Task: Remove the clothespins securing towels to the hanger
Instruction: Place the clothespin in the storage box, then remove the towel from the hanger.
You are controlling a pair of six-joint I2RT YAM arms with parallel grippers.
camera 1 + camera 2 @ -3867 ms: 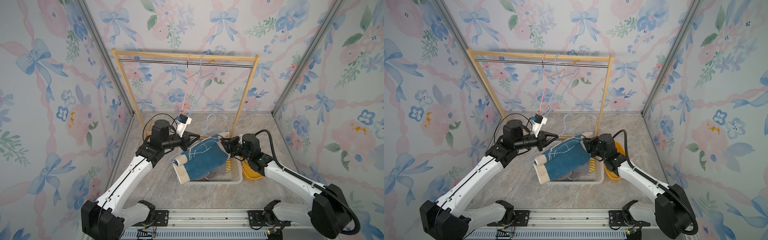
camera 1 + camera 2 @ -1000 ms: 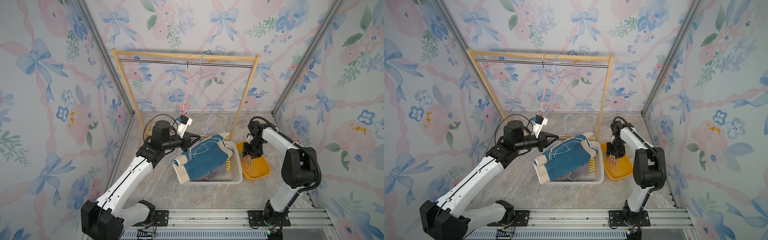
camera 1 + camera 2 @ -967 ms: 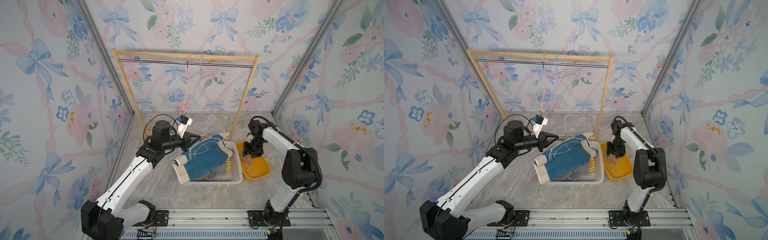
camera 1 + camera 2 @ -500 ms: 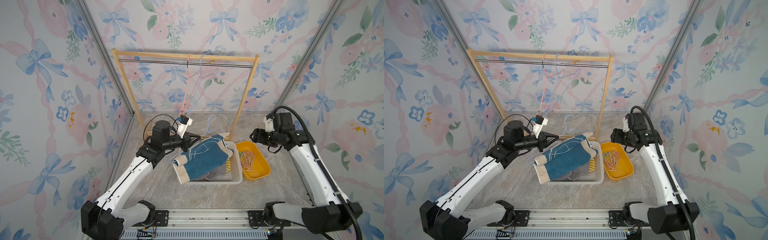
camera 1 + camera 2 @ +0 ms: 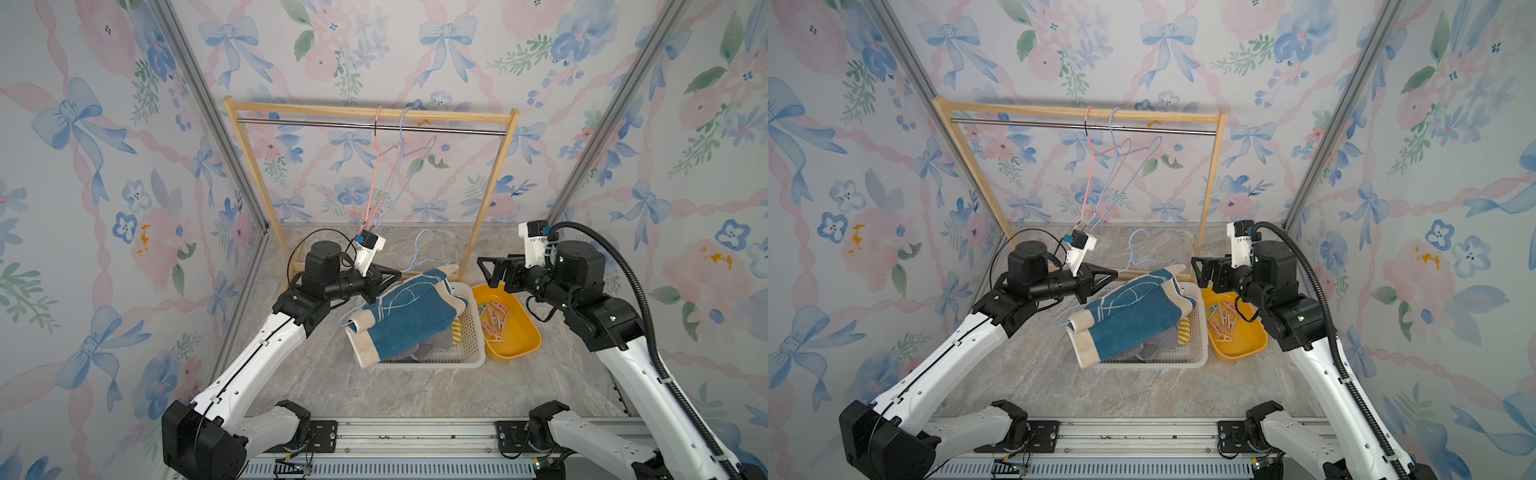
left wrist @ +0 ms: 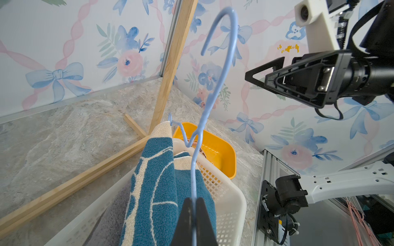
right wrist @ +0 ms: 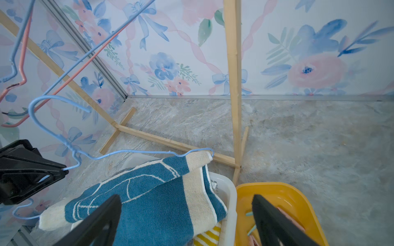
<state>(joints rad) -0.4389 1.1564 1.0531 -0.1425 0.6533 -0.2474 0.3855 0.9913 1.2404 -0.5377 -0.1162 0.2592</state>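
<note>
Pegs: small plastic clothespins [image 5: 496,318], mostly pale pink, a green one among them, heaped loose in shallow yellow plastic tray [image 5: 524,338]. Tray sits on marble-look tabletop [image 5: 415,395], touching R side of white lattice plastic basket [image 5: 471,332].
Blue towel: dark blue terry towel w/ cream border and white line drawing [image 5: 409,320], draped over light-blue wire hanger [image 6: 211,99]. Upper end on hanger bar; lower end spills over basket's L-front rim.
Other towels: plain grey towel [image 6: 108,213] and yellow-and-white striped towel [image 7: 205,236] in basket, mostly buried under blue one.
L gripper [image 5: 397,273]: fingers pressed together, pinching hanger wire near its shoulder, hook end pointing up, free.
R gripper [image 5: 486,272]: jaws spread wide, holding nothing, hanging above tray's back end.
In the way: wooden clothes rack [image 5: 365,112]; its R post stands just beside R gripper, betw. it and hanger hook.
Rail: coral wire hanger [image 5: 377,162] and 2nd blue wire hanger [image 5: 401,143] hung on it, both bare.
</note>
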